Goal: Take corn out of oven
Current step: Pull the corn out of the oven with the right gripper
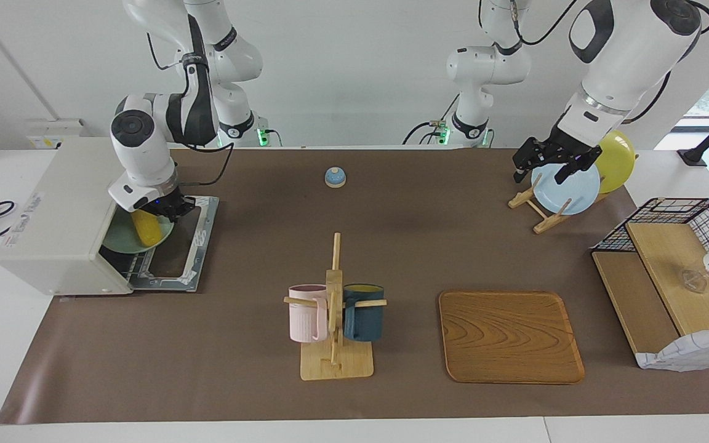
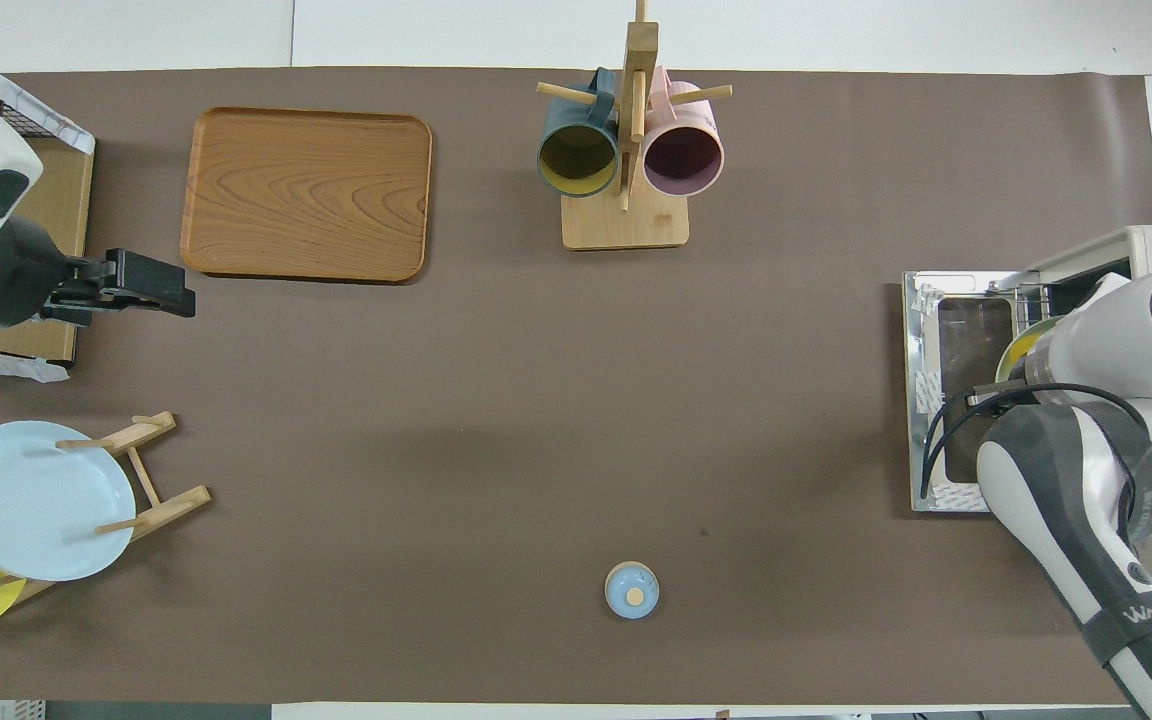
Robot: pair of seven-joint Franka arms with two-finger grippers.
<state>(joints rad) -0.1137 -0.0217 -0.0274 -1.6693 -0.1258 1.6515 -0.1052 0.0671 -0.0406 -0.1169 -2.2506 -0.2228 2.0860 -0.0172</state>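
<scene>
One yellow corn cob point(image 1: 146, 227) lying on the green plate, whose rim is pinched by the right gripper point(image 1: 167, 209), at the open oven point(image 1: 59, 215) mouth, mid-left of frame, ready for lifting out; left gripper point(image 1: 546, 163) spread, waiting over the plate rack point(image 1: 533, 206), upper right.

Two fixed cameras, both set well back. The facing view sits high across the table and looks at the robots, whose bases line its top edge. The overhead view looks steeply down from above the robots' end. Both take in the whole brown mat point(image 1: 237, 369), seen half a turn apart.
</scene>
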